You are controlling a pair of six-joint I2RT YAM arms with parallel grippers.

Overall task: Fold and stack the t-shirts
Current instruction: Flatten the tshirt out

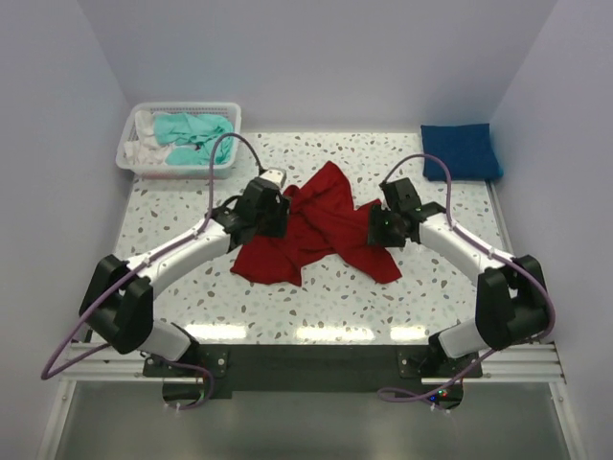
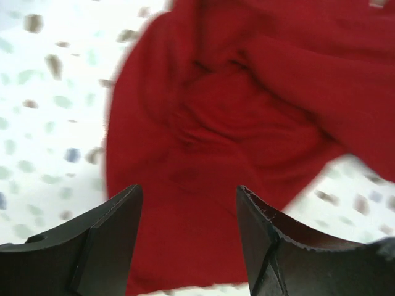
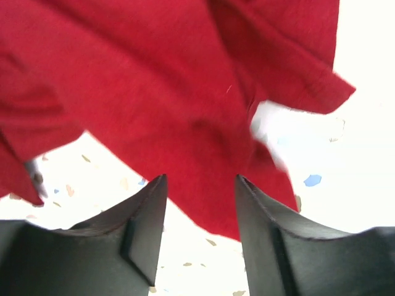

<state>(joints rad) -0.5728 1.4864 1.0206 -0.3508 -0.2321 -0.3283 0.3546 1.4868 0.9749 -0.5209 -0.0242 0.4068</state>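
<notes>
Writing: one small pale tab [image 2: 378, 3] shows on the red cloth at the top edge of the left wrist view, too blurred to read.
Red t-shirt [image 1: 316, 230]: deep red, plain soft cloth. It lies crumpled and unfolded at the middle of the table [image 1: 383, 297], bunched into ridges. One pointed part reaches toward the far side, and a wider flap spreads toward the near left.
Red t-shirt, close up: in the left wrist view a rounded edge curves over the speckled top, with deep folds at the centre. In the right wrist view a hemmed corner lies to the right over the white surface.
Blue t-shirt [image 1: 460, 150]: royal blue, folded into a neat rectangle at the far right corner of the table, well apart from the red one.
Teal t-shirt [image 1: 192, 127]: loose and rumpled inside the white mesh basket [image 1: 182, 171] at the far left corner, beside some white cloth [image 1: 144, 134].
Left gripper [image 2: 188, 191]: over the left side of the red t-shirt, fingers [image 2: 117, 222] spread fairly wide and clasping nothing. Cloth shows below the gap.
Right gripper [image 3: 200, 179]: over the right side of the red t-shirt, fingers parted and gripping nothing. Red cloth lies beyond the tips.
Table: white with dark and coloured speckles.
</notes>
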